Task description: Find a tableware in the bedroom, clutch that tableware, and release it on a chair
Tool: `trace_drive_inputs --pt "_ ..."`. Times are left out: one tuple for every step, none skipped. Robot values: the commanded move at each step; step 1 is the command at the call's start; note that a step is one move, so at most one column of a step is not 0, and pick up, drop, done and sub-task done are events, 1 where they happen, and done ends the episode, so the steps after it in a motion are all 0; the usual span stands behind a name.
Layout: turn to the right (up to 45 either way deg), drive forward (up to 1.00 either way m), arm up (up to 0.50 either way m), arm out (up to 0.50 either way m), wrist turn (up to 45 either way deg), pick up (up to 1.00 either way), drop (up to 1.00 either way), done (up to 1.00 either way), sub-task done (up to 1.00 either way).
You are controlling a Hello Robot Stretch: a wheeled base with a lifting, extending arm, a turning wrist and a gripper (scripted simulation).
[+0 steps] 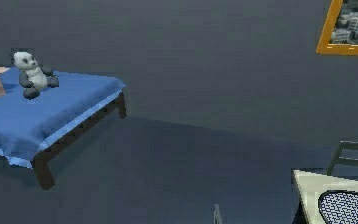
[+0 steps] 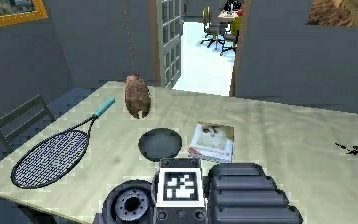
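Grasp pending, we judge: a dark round dish (image 2: 159, 144) lies mid-frame on the table (image 2: 297, 130); the gripper (image 2: 135, 203) sits bottom centre, and we cannot tell whether it holds anything. Next: extend toward the dish.

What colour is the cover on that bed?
The bed cover is blue, best seen in the forward view.

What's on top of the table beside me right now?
On the table: a racket, a brown rounded object, a dark round dish, a book and a small dark item. The robot's dark hardware covers the table's near edge.
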Motion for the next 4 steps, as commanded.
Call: trace_drive_inputs --pt "0.0 0.00 0.00 0.26 0.0 0.00 0.00 0.00 0.00" --pt "0.0 0.00 0.00 0.00 45.0 0.00 0.00 0.00 0.00" --pt "0.0 0.00 0.00 0.00 45.0 0.00 0.00 0.00 0.00" --pt "0.0 0.00 0.00 0.00 45.0 0.00 0.00 0.00 0.00"
